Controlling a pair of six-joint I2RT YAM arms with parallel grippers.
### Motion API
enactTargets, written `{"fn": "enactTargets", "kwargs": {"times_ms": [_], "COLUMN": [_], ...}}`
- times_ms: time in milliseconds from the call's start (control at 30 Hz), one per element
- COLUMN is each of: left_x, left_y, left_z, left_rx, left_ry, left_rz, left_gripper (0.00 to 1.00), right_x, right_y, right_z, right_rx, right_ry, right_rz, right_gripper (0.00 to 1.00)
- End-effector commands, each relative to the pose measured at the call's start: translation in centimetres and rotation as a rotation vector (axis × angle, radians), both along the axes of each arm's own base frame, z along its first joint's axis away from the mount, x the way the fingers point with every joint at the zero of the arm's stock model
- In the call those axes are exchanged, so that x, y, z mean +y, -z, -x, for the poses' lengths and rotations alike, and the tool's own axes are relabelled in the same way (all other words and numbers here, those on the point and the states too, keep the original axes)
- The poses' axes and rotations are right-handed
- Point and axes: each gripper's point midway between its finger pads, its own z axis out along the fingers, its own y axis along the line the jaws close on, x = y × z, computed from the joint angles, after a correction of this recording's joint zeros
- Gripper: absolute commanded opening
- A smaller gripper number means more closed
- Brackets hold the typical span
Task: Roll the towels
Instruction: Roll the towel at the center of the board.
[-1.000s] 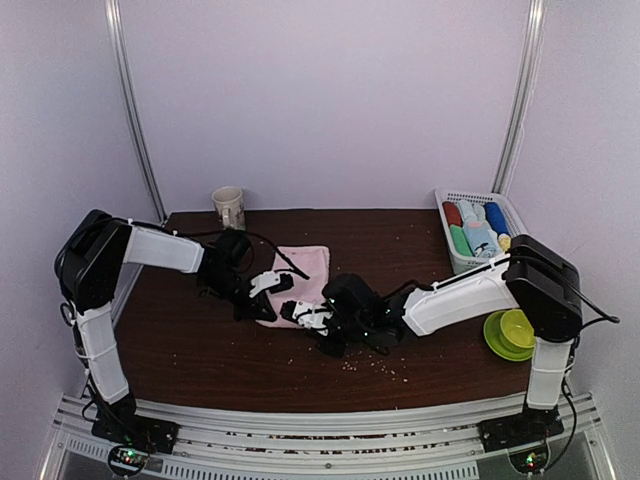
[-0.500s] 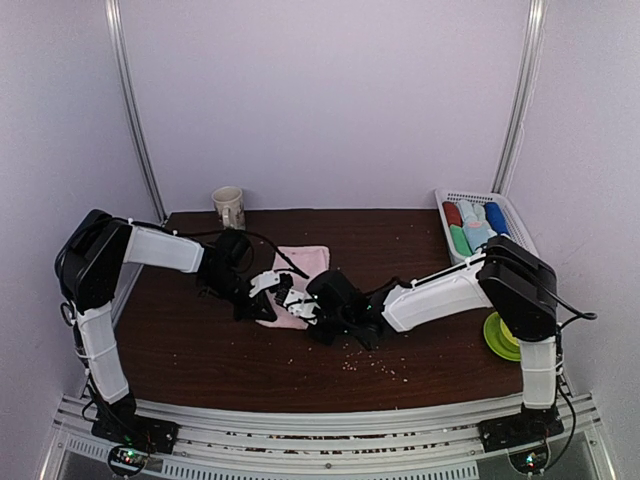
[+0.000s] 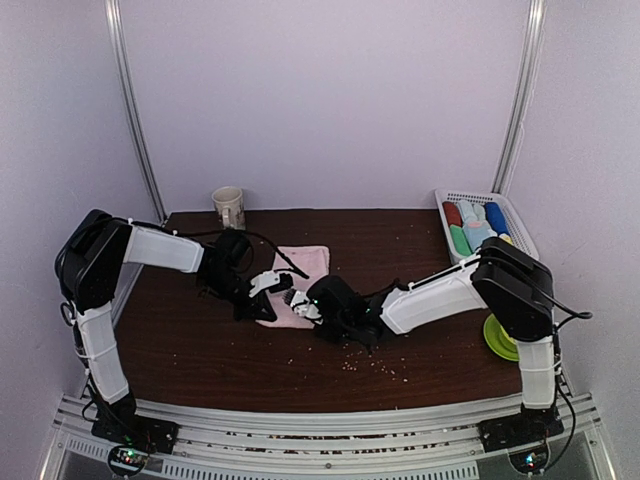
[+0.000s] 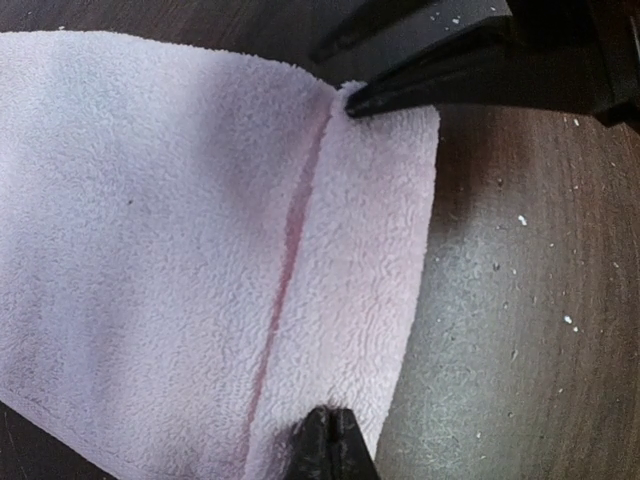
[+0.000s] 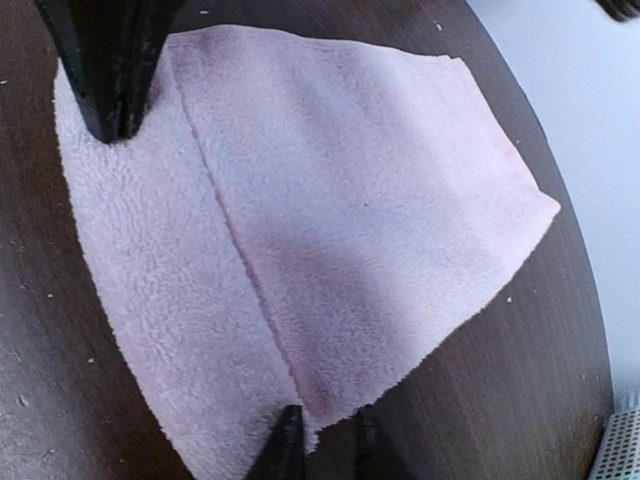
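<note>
- Roll's start, seemingly: pale pink fleecy rectangular towel (image 3: pixel 310 262) flat on dark brown tabletop (image 3: pixel 190 350), twelve o'clock of centre.
- Left fingers (image 4: pixel 320 450) pressed together at its eight-o'clock hem; right fingers (image 5: pixel 290 445) slightly parted astride six-o'clock corner.
- Next: pinch, curl toward twelve o'clock.

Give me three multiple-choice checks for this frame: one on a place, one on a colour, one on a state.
1. Where on the table does the mug stand?
A) far left corner
B) near right corner
C) dead centre

2. What colour is the towel lying on the table?
A) light blue
B) green
C) pale pink

3. How is that towel?
A) rolled into a tight cylinder
B) spread out on the wood
C) lifted clear of the table

Answers:
1 A, the mug sits at the far edge on the left.
2 C, both wrist views show pale pink pile.
3 B, it lies open on the tabletop, not rolled.
</note>
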Motion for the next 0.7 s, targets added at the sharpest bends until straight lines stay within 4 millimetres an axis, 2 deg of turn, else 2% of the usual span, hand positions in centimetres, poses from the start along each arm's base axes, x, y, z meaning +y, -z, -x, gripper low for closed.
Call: {"fn": "enactTargets", "kwargs": {"times_ms": [0, 133, 233, 300, 433, 533, 667], "left_x": [2.4, 2.5, 2.6, 2.5, 2.7, 2.7, 3.0], "left_y": [3.1, 3.3, 3.5, 3.6, 4.2, 4.5, 4.7], "left_z": [1.8, 1.7, 1.6, 1.6, 1.5, 1.2, 1.2], "left_rx": [0.112, 0.156, 0.193, 0.223, 0.288, 0.325, 0.340], "left_ry": [-0.021, -0.032, -0.039, -0.042, -0.065, -0.077, -0.078], "left_rz": [-0.104, -0.092, -0.085, -0.077, -0.079, -0.077, -0.078], "left_gripper": [0.00, 0.00, 0.00, 0.00, 0.00, 0.00, 0.00], "right_x": [-1.5, -1.3, -1.3, -1.2, -0.9, -0.5, -0.5], "right_y": [-3.0, -4.2, -3.6, -2.8, -0.9, -0.4, 0.4], "right_z": [0.7, 4.1, 6.7, 7.6, 8.0, 7.9, 6.6], "right_rx": [-0.066, -0.131, -0.200, -0.217, -0.258, -0.307, -0.350], "right_ry": [-0.043, -0.232, -0.346, -0.383, -0.397, -0.397, -0.359], "right_rz": [0.033, 0.075, 0.152, 0.201, 0.299, 0.336, 0.413], "right_gripper": [0.31, 0.48, 0.58, 0.59, 0.59, 0.59, 0.58]}}
